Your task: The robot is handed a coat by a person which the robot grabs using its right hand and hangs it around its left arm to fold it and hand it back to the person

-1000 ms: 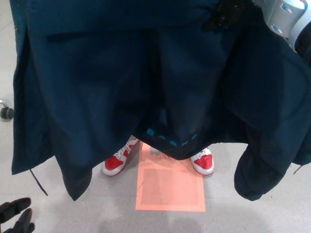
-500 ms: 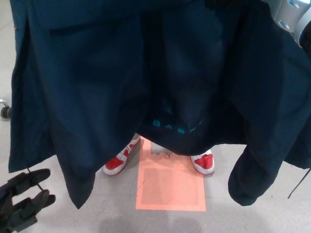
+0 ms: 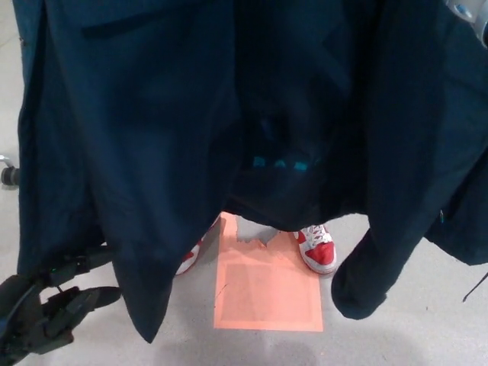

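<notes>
At the lower left the left hand [image 3: 42,309] is seen, black, with its fingers [image 3: 85,296] spread wide and nothing held in them. The fingers are pointed toward the coat's left edge. Whether they touch the cloth cannot be told.

The coat [image 3: 152,152] is hung across nearly the whole view, dark navy, from the top edge down past the middle. Its left panel is drawn down to a point just beside the left hand. A sleeve [image 3: 366,278] is hung lower at the right, with a thin cord [image 3: 477,285] dangling beyond it. Teal lettering [image 3: 279,163] is shown on the inner folds at the centre. What holds the coat up is cut off by the top edge. Only a silver piece of the right arm [image 3: 467,8] is seen in the top right corner, so the state of the right hand cannot be told.

Beyond the coat, an orange mark [image 3: 267,293] is laid on the grey floor [image 3: 427,343]. A red and white shoe [image 3: 316,248] is set at the mark's far right corner. A second shoe [image 3: 187,261] is mostly hidden by the coat at its far left. A wheel [image 3: 8,176] is seen at the left edge.
</notes>
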{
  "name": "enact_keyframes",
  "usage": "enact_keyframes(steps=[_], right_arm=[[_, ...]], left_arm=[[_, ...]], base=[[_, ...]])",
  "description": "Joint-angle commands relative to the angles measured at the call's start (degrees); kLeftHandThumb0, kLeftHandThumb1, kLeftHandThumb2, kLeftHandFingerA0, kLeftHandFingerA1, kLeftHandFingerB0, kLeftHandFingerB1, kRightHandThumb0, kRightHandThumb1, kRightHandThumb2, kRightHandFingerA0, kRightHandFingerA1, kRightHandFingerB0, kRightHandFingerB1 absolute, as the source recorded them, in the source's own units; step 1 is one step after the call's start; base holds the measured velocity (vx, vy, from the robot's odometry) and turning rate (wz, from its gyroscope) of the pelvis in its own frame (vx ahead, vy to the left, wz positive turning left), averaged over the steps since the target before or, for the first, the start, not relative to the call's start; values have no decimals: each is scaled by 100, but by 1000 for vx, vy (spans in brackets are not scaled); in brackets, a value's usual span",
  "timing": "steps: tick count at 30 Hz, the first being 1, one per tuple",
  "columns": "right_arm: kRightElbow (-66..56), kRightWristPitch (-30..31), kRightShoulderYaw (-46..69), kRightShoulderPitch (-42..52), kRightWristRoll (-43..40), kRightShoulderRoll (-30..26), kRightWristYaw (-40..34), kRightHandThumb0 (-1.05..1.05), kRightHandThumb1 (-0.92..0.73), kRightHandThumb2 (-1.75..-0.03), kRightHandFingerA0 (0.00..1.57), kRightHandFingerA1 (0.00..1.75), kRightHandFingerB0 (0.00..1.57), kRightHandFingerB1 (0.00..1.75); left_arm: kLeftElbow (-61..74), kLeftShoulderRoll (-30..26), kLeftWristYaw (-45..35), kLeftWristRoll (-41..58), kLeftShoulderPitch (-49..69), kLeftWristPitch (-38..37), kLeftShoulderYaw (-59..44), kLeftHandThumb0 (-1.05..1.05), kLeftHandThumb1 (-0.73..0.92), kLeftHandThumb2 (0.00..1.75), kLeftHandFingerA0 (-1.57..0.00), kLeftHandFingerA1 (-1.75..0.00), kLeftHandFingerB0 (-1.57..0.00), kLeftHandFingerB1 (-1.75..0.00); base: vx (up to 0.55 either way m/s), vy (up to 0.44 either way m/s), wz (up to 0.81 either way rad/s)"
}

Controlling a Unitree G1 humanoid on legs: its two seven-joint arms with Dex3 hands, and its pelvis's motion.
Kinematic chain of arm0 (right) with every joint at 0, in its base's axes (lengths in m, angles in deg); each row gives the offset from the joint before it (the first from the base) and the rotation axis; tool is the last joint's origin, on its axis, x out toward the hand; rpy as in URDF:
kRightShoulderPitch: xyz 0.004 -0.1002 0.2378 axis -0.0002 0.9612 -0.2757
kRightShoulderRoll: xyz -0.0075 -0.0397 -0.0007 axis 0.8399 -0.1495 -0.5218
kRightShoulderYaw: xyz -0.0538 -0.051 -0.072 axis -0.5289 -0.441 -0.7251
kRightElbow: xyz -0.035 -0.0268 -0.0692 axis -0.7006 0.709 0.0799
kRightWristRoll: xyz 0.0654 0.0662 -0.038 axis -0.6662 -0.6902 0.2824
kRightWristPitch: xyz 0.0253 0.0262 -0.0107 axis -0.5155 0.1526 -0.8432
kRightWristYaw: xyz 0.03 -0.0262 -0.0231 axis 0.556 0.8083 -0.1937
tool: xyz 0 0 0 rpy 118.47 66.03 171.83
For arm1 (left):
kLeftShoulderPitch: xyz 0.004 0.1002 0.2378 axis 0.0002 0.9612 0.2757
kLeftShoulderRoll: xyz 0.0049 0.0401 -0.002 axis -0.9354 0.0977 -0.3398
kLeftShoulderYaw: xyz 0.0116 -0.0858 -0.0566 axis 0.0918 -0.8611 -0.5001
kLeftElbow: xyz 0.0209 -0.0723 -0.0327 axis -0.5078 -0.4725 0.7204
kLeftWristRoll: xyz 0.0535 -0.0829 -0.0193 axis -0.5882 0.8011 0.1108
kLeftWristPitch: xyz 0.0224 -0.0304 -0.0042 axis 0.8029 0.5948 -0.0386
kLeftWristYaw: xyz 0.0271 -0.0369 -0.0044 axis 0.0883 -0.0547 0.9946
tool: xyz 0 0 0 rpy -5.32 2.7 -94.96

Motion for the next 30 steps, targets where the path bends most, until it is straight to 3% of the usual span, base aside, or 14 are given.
enact_keyframes(steps=[1, 2, 5, 6, 7, 10, 12, 13, 17, 19, 21, 24, 29, 30], right_arm=[[420, -1107, 554, -1909, 742, -38, -3007, -16, -62, -59, 87, 132, 84, 100], [459, -941, 387, -2011, 934, -32, -3061, -20, -58, -57, 93, 113, 89, 65], [510, -833, 322, -2114, 1027, 40, -3038, -20, -58, -57, 97, 103, 86, 63], [511, -886, 426, -2135, 924, 74, -2932, -20, -63, -58, 95, 111, 85, 76], [516, -916, 524, -2183, 833, 155, -2866, -25, -64, -59, 98, 81, 87, 62], [551, -968, 613, -2270, 780, 278, -2802, -28, -68, -60, 100, 77, 87, 64], [565, -1003, 662, -2330, 770, 383, -2811, -30, -57, -58, 100, 66, 88, 55], [574, -1005, 728, -2373, 743, 482, -2774, -27, -53, -57, 99, 58, 87, 54], [583, -1229, 920, -2396, 717, 610, -2882, -19, -50, -56, 99, 59, 88, 54], [607, -1279, 977, -2406, 743, 667, -2979, -16, -49, -56, 99, 62, 90, 55], [631, -1235, 1134, -2446, 656, 798, -2834, -16, -56, -56, 98, 93, 92, 65], [664, -1250, 1322, -2440, 612, 920, -2734, -23, -50, -56, 102, 66, 87, 52], [669, -1415, 1833, -2365, 463, 1205, -2642, -32, -69, -61, 99, 69, 88, 55], [666, -1432, 1827, -2365, 546, 1256, -2685, -24, -49, -55, 101, 69, 87, 54]], left_arm=[[1716, -685, -1978, 1427, 613, 1623, 437, -63, 58, 96, -37, -57, -21, -47], [1782, -711, -2087, 1448, 577, 1649, 509, -64, 58, 96, -37, -57, -20, -47], [1940, -745, -2283, 1413, 580, 1541, 656, -64, 58, 97, -36, -58, -17, -46], [1972, -760, -2401, 1433, 560, 1522, 716, -64, 75, 62, -37, -44, -28, -36], [2257, -807, -2396, 1438, 590, 1668, 879, -64, 73, 63, -37, -44, -26, -36], [2482, -818, -2441, 1343, 528, 1595, 1140, -67, 63, 87, -33, -51, -24, -46], [2614, -753, -2343, 1295, 431, 1661, 1331, -66, 75, 63, -37, -44, -26, -37], [2729, -726, -2233, 1225, 341, 1748, 1486, -68, 62, 87, -32, -52, -23, -47], [2839, -594, -1996, 1135, 156, 1910, 1743, -67, 62, 87, -31, -51, -22, -46], [2830, -511, -1888, 1038, 49, 1845, 1841, -63, 77, 62, -35, -42, -25, -36], [2679, -256, -1721, 1087, -276, 2089, 1983, -59, 77, 62, -29, -41, -23, -35], [2697, -88, -1504, 1078, -489, 2315, 2127, -59, 76, 62, -24, -40, -17, -35], [2651, 285, -1154, 903, -959, 2631, 2409, -59, 77, 62, -24, -40, -15, -34], [2619, 372, -1079, 847, -1047, 2655, 2475, -61, 76, 62, -23, -40, -14, -35]], base=[[0, 0, 0], [0, 0, 0], [0, 0, 0], [0, 0, 0], [0, 0, 0], [0, 0, 0], [0, 0, 0], [0, 0, 0], [0, 0, 0], [0, 0, 0], [0, 0, 0], [0, 0, 0], [0, 0, 0], [0, 0, 0]])
